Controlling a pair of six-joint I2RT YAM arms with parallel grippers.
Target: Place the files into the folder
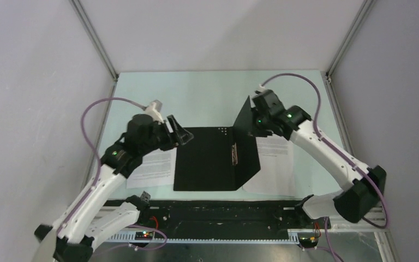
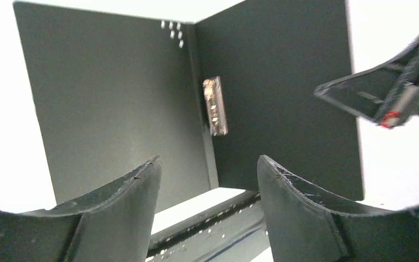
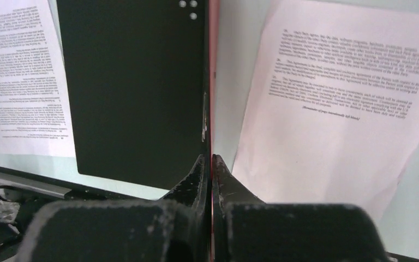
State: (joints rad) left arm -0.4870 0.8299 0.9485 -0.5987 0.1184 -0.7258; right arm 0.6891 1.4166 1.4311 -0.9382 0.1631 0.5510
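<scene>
1. Folder (image 1: 213, 158) lies open in the middle of the table (image 1: 207, 93), black inside showing; its left cover rests flat, its right cover stands raised on edge with the red outside turned to the right
2. Metal clip (image 2: 215, 105) sits on the inside, just beside the spine
3. Right gripper (image 3: 210, 161) has its jaws pressed together on the edge of the raised cover, pinching it upright
4. Left gripper (image 2: 207, 164) hangs above the left part of the flat cover, jaws spread, nothing between them
5. Files (image 3: 333, 109) lie flat on the table outside the folder: the left sheet (image 1: 153, 169) just beside the flat cover's left edge, the right sheet (image 1: 277, 158) to the right of the raised cover
</scene>
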